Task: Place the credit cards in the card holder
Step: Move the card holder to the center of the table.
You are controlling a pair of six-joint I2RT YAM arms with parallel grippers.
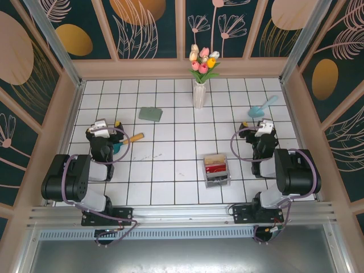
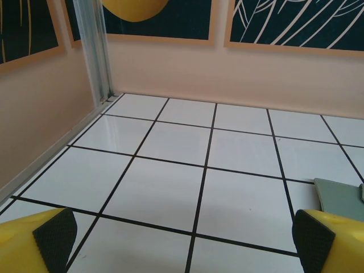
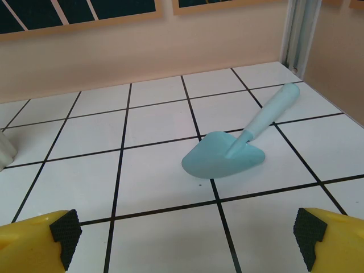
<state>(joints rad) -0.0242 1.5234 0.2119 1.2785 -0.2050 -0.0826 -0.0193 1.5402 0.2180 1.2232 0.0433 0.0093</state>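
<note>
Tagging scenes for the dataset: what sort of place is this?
Probably a staged robot test cell, not a real room: a white tiled tabletop boxed in by leaf-print wall panels, with a vase of tulips as a prop.

A blue trowel (image 3: 224,160) lies beyond the spread tool (image 3: 187,242).

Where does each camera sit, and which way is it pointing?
Top external: above and behind the bases, looking down on the tiled table; left arm and right arm show whole.
Left wrist: low, facing the far-left corner; left gripper open, fingertips at bottom corners.
Right wrist: low, facing the far-right corner; right gripper open likewise.
Shared: card holder in top and left wrist; blue trowel in top and right wrist.
</note>
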